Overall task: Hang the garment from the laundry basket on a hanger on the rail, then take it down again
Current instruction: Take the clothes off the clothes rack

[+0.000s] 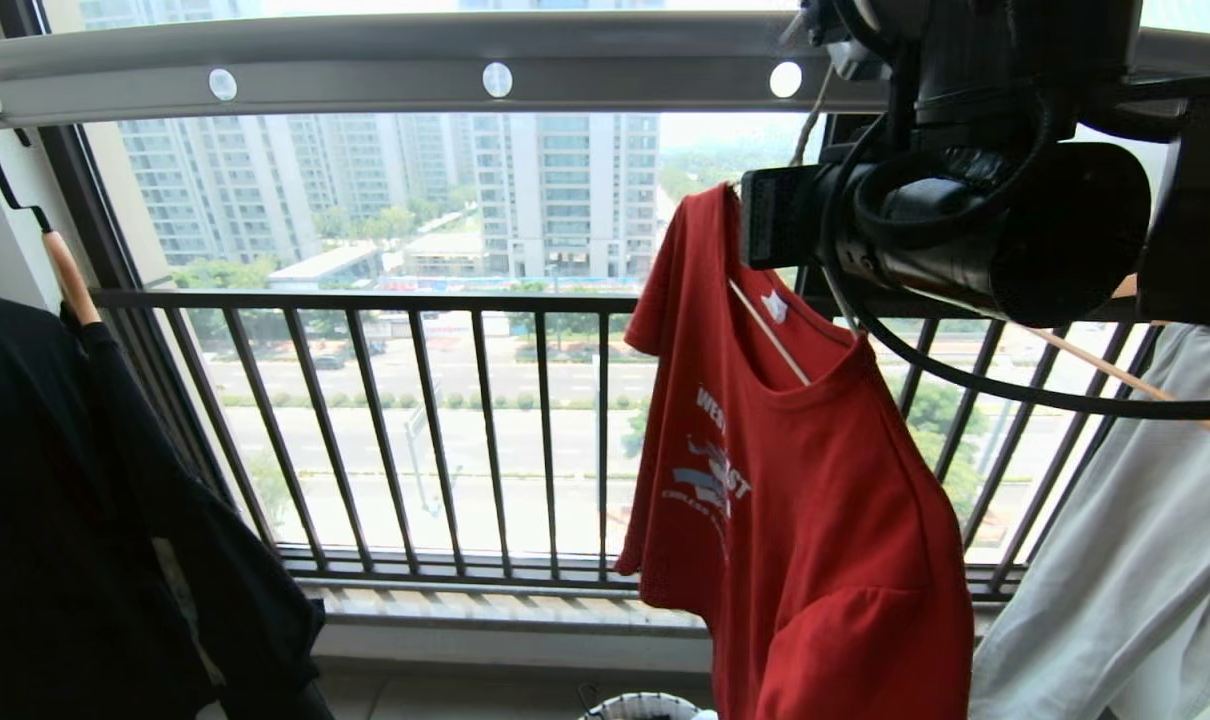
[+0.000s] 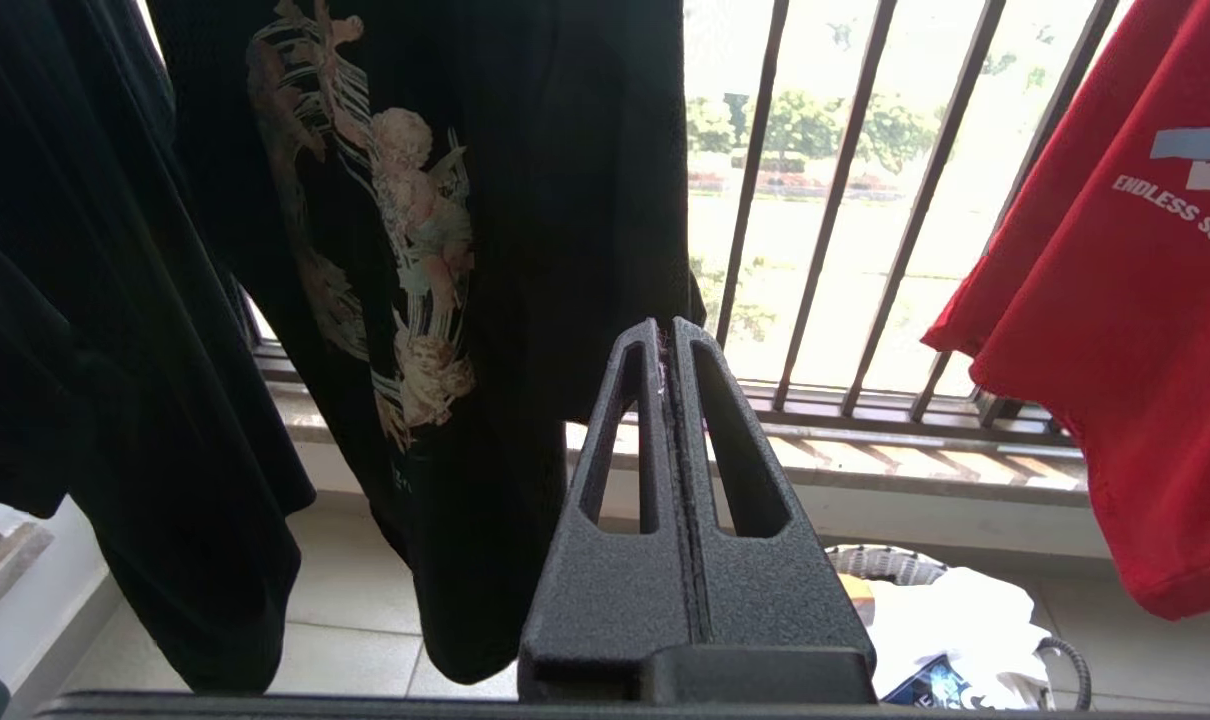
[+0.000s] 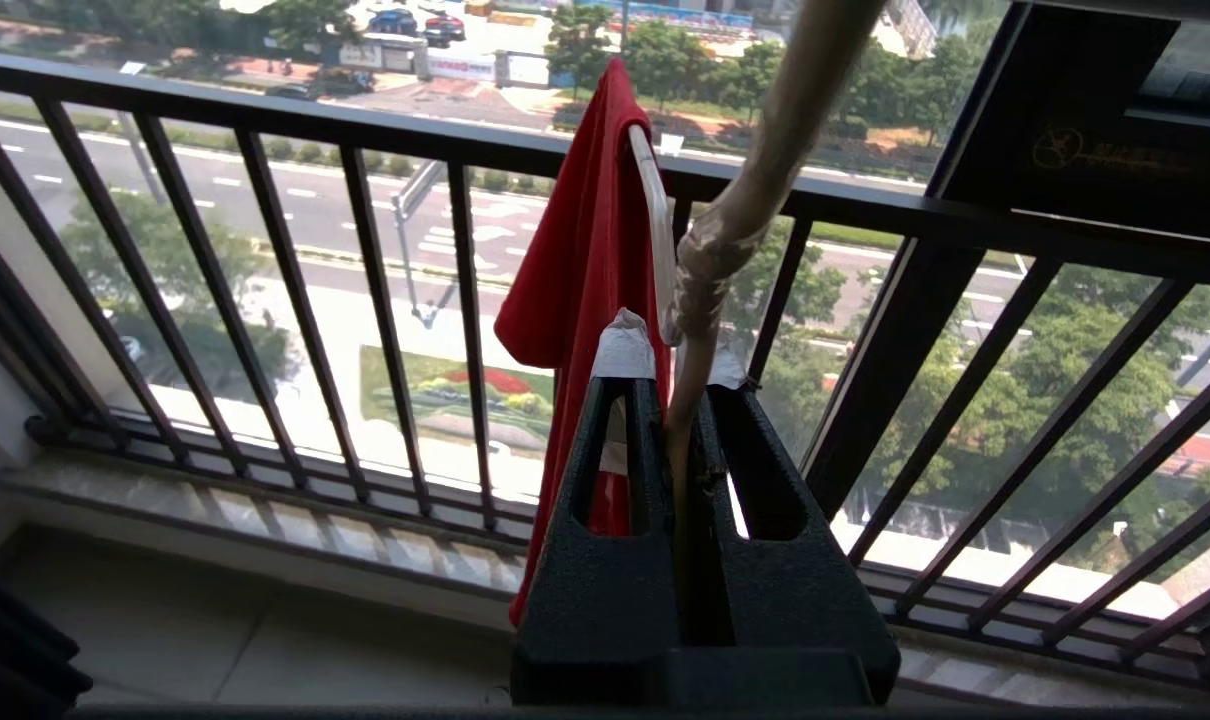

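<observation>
Right gripper (image 3: 677, 375): raised near the rail (image 1: 365, 70), fingers clamped on the hanger (image 3: 700, 300).
Garment (image 1: 815, 500): red T-shirt draped on the hanger, in front of the railing (image 1: 415, 300).
Left gripper (image 2: 668, 345): low, fingers pressed together, empty.
Laundry basket (image 1: 645, 706): on the floor, below the garment.

This is a high-rise home's laundry balcony: a perforated metal rail (image 1: 365, 70) carries hanging T-shirts, a dark railing (image 1: 385, 300) of vertical bars guards the window, and apartment towers (image 1: 565, 190) and a wide street (image 1: 415, 380) lie far below, above a tiled floor (image 2: 355, 610).
</observation>
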{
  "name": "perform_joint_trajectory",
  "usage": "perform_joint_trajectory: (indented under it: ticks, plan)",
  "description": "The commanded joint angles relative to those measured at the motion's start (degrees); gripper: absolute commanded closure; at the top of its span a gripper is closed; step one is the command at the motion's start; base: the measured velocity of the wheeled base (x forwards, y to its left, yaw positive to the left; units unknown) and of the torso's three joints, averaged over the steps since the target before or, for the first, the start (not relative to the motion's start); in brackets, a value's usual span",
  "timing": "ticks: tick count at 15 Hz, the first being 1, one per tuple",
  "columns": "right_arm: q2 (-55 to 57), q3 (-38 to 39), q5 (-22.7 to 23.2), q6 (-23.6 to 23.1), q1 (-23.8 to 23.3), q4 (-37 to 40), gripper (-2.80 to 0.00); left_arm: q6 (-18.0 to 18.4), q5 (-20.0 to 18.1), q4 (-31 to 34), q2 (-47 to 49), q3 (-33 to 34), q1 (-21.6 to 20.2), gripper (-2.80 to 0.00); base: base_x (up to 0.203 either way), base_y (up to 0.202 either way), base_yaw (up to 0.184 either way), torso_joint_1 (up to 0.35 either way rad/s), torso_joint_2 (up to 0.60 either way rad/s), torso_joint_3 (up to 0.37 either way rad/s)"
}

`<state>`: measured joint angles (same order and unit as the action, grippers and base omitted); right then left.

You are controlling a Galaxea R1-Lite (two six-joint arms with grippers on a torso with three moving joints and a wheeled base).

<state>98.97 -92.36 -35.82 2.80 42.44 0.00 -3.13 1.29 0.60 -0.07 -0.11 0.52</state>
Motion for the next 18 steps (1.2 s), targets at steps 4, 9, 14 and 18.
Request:
perform_joint_trajectory:
  ticks: [4,9,14,18]
  plan:
    - [-7.5,6.4,-0.3,0.0,4.8,0.0,0.0,0.0,0.0,0.0,0.1,-0.1,0.0,0.0,0.0,0.0,0.0,0.0,0.0,0.0]
    - [-14.5,21.7,0.7,1.1,7.3,-4.4,0.0,0.0,0.0,0.0,0.1,0.0,0.0,0.0,0.0,0.0,0.0,0.0,0.0,0.0]
    - [-12.9,36.6,13.0,2.5,7.9,-20.3,0.0,-0.1,0.0,0.0,0.1,0.0,0.0,0.0,0.0,0.0,0.0,0.0,0.0,0.0]
    - [-10.3,39.3,27.5,2.4,5.3,-24.4,0.0,0.0,0.0,0.0,0.1,0.0,0.0,0.0,0.0,0.0,0.0,0.0,0.0,0.0]
